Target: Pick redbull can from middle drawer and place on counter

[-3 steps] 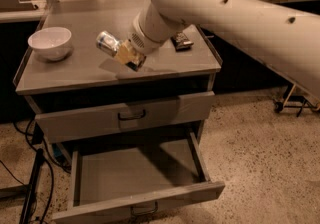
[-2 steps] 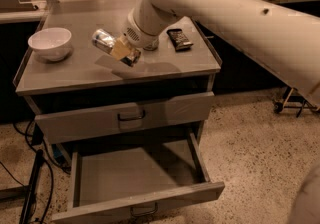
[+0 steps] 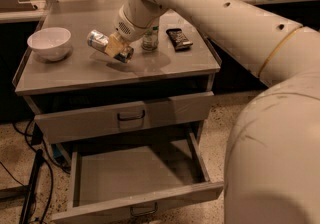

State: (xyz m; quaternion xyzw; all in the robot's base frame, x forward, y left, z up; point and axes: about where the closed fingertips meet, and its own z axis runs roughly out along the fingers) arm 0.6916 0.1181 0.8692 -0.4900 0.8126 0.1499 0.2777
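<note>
The redbull can [image 3: 99,41] is a slim silvery can, held tilted on its side a little above the counter [image 3: 170,65]; its shadow falls on the surface below. My gripper [image 3: 116,47] is shut on the can, its tan fingers [image 3: 113,44] clamped around the can's middle, over the counter's middle left. The middle drawer [image 3: 135,175] is pulled open low at the front, and its flat grey floor holds nothing. My arm [image 3: 210,13] reaches in from the right.
A white bowl [image 3: 49,43] stands at the counter's left. A small clear bottle [image 3: 149,39] and a dark snack bar [image 3: 178,39] lie just right of the gripper. The upper drawer front [image 3: 90,123] with a black loop handle is shut. Cables [image 3: 30,188] run on the floor at the left.
My gripper has carried the can slightly to the left over the counter. The arm has swung and now fills the right side of the view. The small bottle has come into sight.
</note>
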